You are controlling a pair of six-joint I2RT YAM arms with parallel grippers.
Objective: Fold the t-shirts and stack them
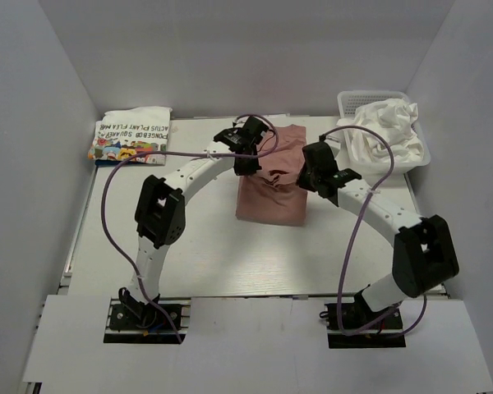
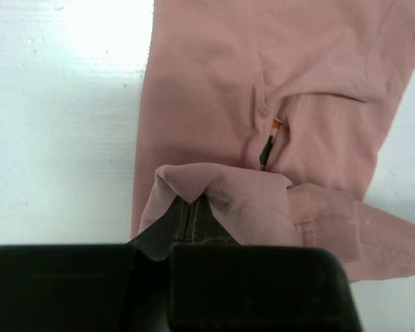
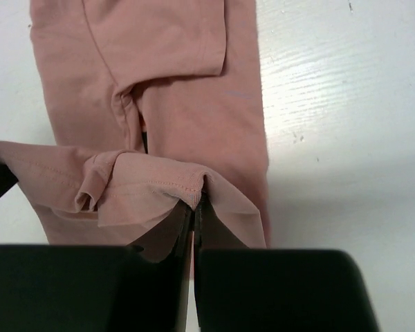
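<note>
Since both tools were pinched down tight on a stitched edge of the dusty pink cotton t-shirt, this read to me as mid-fold rather than a pick-up. The shirt sat in the middle of the top view on the white wooden bench, narrowed to a long strip with the sides tucked in.

The left tool gripped one corner of that edge, fully closed with just fabric between the fingers. The right tool did the same on the other corner. In both wrist views the held edge was lifted and bunched towards the bottom of the frame, while the rest of the shirt lay flat above it. Holding two corners at once makes sense: it keeps the edge level so the fold lands square. The cloth sagged a bit between them though, so I'd guess it could wrinkle.

The folded white t-shirt with colourful cartoon print was parked in the upper left of the top view, probably the start of the stack. The crumpled plain white t-shirts waited in the white plastic mesh basket at upper right.
</note>
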